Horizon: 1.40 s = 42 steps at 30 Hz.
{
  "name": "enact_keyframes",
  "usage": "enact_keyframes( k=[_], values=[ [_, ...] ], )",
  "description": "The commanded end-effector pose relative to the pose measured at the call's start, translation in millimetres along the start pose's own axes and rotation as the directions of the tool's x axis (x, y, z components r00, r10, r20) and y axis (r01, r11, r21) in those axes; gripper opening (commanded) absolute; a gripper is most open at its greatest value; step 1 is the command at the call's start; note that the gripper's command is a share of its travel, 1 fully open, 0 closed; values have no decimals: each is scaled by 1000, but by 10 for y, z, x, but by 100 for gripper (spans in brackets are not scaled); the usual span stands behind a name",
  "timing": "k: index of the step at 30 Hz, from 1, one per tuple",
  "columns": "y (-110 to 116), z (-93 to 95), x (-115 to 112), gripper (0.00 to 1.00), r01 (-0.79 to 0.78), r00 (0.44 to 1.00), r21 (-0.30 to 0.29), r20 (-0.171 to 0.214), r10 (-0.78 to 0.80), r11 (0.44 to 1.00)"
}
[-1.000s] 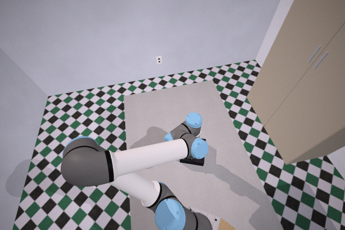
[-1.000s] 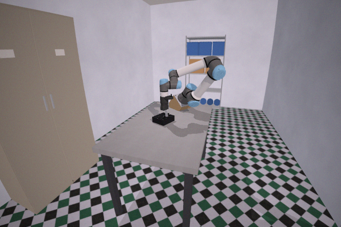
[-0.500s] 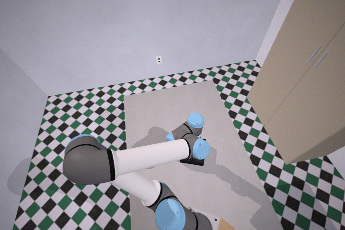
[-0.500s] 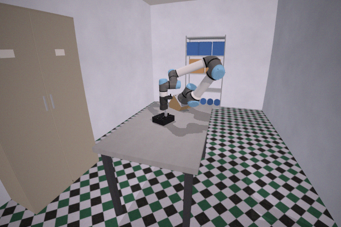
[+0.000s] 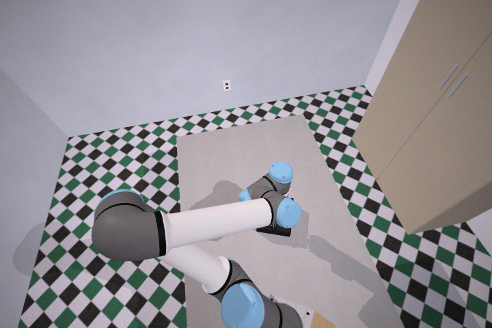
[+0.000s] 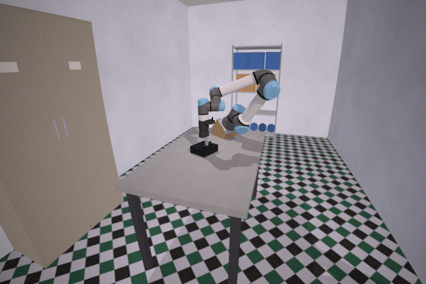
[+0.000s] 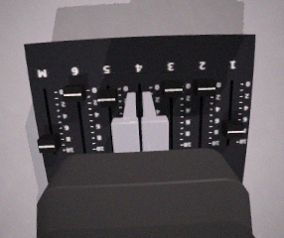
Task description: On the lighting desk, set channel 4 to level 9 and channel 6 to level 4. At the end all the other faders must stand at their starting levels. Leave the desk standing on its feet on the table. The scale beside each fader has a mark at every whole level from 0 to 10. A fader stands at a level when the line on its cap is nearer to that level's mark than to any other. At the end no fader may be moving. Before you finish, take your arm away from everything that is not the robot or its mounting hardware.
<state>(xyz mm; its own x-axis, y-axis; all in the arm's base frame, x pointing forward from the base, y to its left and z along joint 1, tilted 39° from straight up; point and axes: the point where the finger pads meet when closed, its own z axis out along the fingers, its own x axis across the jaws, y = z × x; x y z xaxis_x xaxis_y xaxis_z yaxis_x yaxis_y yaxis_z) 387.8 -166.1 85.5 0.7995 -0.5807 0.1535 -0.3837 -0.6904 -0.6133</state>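
The black lighting desk [image 7: 142, 54] [image 6: 204, 149] [image 5: 274, 231] stands flat on the grey table [image 6: 193, 180] [image 5: 223, 154]. In the wrist view its labels read M, 6, 5, 4, 3, 2, 1 from left to right. My gripper [image 7: 139, 107] [image 6: 206, 142] is shut and points straight down over channel 4's slot, hiding that fader's cap. The channel 6 cap [image 7: 72, 93] sits high in the picture, and so do the channel 5 cap [image 7: 105, 99], channel 3 cap [image 7: 174, 89] and channel 2 cap [image 7: 206, 83]. The channel 1 cap [image 7: 236, 131] and M cap [image 7: 47, 145] sit low. In the top view the wrist hides the gripper.
A tall beige cabinet [image 6: 35, 134] [image 5: 440, 135] stands beside the table. A metal shelf [image 6: 256, 67] with blue boxes stands behind the arm's base. A tan box [image 6: 220, 132] lies on the table's far end near the base.
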Motion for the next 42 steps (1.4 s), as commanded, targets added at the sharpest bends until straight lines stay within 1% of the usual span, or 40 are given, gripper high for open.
enact_keyframes(
  k=[1,42],
  values=[
    [42,-4,-1,0,-1,1000,-2,0,1,1000],
    [106,-5,-1,0,-1,1000,-2,0,1,1000]
  ],
)
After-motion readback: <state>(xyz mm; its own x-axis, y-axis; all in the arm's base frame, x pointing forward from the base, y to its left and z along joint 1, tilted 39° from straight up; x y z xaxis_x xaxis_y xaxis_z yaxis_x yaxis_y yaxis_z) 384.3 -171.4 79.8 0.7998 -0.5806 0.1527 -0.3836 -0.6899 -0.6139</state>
